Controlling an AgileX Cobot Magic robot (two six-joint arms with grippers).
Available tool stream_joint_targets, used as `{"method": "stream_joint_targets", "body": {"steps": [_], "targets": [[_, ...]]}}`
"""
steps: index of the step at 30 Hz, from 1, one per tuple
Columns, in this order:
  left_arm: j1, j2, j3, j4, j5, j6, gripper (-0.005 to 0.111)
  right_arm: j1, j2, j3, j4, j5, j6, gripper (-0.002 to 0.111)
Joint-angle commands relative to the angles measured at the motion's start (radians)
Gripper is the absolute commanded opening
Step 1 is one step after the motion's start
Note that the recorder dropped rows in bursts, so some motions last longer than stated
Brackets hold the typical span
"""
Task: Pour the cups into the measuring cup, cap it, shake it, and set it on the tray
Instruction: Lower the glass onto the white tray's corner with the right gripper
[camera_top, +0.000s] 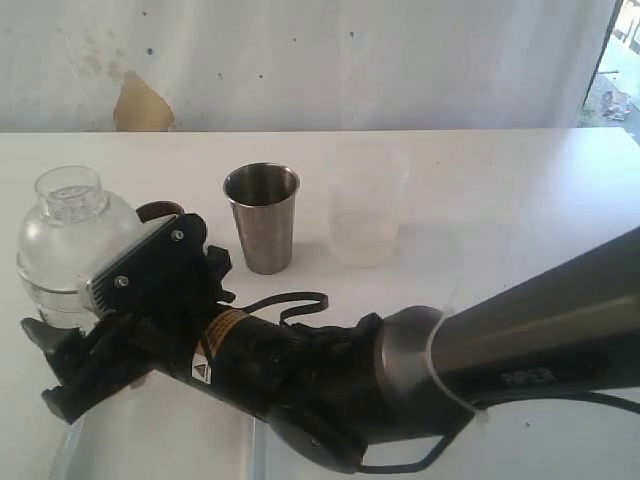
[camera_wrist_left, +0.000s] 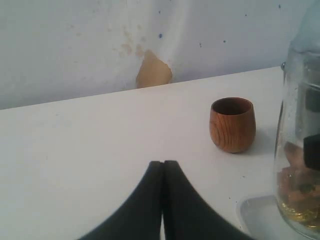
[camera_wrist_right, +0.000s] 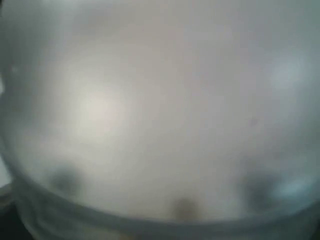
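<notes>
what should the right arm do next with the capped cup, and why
Probably ease the measuring cup straight down onto the tray: it's capped, the right gripper holds it, and its base is over the tray's corner, though contact can't be told.

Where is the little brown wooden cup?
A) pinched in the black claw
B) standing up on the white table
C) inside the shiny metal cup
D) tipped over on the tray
B: the wooden cup stands upright, mouth up, on the white table, apart from the left gripper, whose jaws are closed on nothing.
</notes>
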Motion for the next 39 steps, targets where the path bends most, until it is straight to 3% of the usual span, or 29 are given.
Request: {"method": "stream_joint_targets", "body": {"steps": [1, 19, 21, 22, 23, 24, 26, 39], "targets": [[-0.001, -0.004, 0.005, 0.006, -0.007, -0.002, 0.0, -0.029, 0.021, 0.001, -0.004, -0.049, 0.002, 0.0], [-0.001, -0.004, 0.005, 0.006, -0.007, -0.002, 0.0, -0.053, 0.098, -0.001, -0.186, -0.06, 0.074, 0.002], [-0.001, -0.004, 0.005, 0.006, -0.007, -0.002, 0.0, -0.053, 0.098, -0.001, -0.187, -0.079, 0.07, 0.016], [-0.001, -0.004, 0.005, 0.006, -0.007, -0.002, 0.0, -0.053, 0.098, -0.001, -0.194, -0.091, 0.07, 0.035], [-0.001, -0.004, 0.005, 0.006, -0.007, -0.002, 0.0, -0.053, 0.098, -0.001, -0.194, -0.098, 0.07, 0.048], [-0.001, -0.004, 0.005, 0.006, -0.007, -0.002, 0.0, -0.053, 0.098, -0.003, -0.194, -0.098, 0.07, 0.07], [-0.001, -0.004, 0.005, 0.006, -0.007, -0.002, 0.0, -0.053, 0.098, -0.003, -0.191, -0.086, 0.07, 0.093], [-0.001, -0.004, 0.005, 0.006, -0.007, -0.002, 0.0, -0.055, 0.091, -0.003, -0.179, -0.095, 0.041, 0.094]]}}
